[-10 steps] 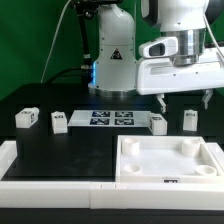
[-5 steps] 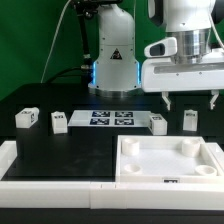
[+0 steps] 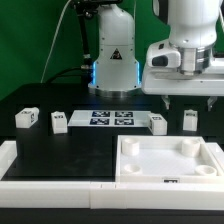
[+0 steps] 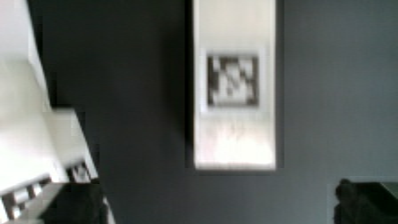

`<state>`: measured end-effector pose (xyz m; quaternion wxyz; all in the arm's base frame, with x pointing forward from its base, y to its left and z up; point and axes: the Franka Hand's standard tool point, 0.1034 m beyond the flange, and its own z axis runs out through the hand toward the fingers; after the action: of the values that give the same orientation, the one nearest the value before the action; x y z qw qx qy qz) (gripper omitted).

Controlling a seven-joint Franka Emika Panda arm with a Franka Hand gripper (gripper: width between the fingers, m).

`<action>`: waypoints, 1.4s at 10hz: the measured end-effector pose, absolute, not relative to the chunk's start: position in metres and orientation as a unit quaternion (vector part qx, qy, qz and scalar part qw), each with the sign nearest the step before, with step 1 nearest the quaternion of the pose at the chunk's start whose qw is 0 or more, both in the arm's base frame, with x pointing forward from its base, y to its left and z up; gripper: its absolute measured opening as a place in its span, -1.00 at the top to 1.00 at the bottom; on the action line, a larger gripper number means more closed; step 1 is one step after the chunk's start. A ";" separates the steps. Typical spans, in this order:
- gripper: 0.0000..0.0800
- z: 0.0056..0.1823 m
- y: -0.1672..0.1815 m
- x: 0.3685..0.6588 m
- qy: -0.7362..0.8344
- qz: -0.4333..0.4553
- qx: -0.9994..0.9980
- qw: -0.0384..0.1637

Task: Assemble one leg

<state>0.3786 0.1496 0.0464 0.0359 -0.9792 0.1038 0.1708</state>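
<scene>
The gripper [image 3: 192,100] is hanging above the tabletop [image 3: 80,145] toward the exterior view's right. Its fingers are spread wide and carrying nothing. Almost straight below it a leg [image 3: 190,120] is resting on the tabletop, just behind the tray [image 3: 170,160]. A second leg [image 3: 158,123] is sitting near it toward the exterior view's left, just beside the end of the marker board [image 3: 110,119]. A third leg [image 3: 59,122] and a fourth leg [image 3: 25,118] are lying well apart from the gripper, past the board's other end.

The wrist view is showing one leg [image 4: 237,90] as a long white block, blurred, with its black-and-white tag facing the camera. Which of the two near legs this is I cannot tell. Its long axis is crossing the line between the dark fingertips [image 4: 365,200] at about a right angle. So the fingers are likely to be closing across its narrow width once the gripper is coming down over it.
</scene>
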 end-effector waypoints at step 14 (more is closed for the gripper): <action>-0.62 0.007 0.162 0.345 0.068 0.447 -0.890 0.058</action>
<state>0.3450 0.1625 0.0073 0.0580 -0.8899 0.0684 0.4472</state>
